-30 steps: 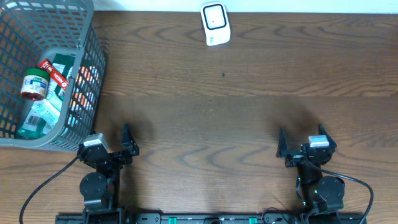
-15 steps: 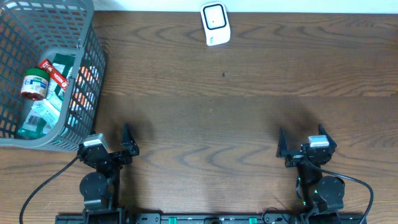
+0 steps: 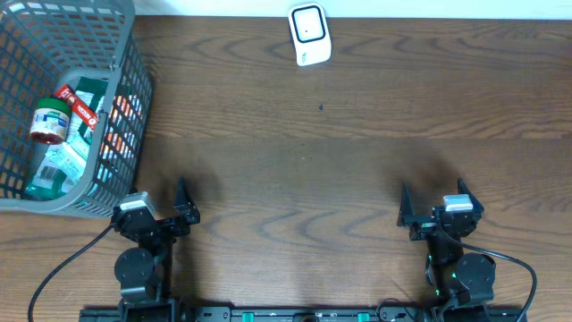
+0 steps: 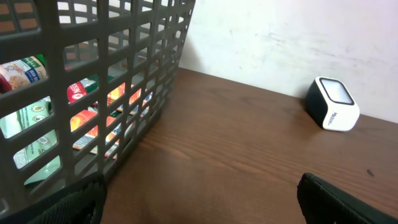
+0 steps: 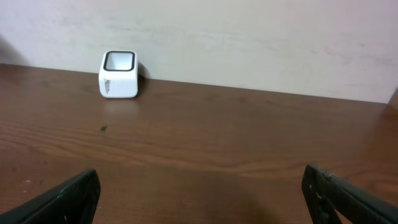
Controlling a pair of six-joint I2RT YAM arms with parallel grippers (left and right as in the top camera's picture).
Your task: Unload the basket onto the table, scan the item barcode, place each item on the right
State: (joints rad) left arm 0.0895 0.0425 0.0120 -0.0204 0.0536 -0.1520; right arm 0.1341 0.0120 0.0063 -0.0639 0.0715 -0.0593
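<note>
Basket point(image 3: 132, 98) of grey mesh holds a jar point(image 3: 48, 123) and several packets point(image 3: 59, 166).

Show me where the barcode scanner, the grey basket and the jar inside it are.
barcode scanner point(image 3: 309, 36), overhead view, its top face.
grey basket point(image 3: 63, 208), overhead view, its near rim.
jar point(image 3: 49, 121), overhead view, its labelled side.

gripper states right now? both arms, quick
Left gripper: open, holding nothing.
Right gripper: open, holding nothing.
</note>
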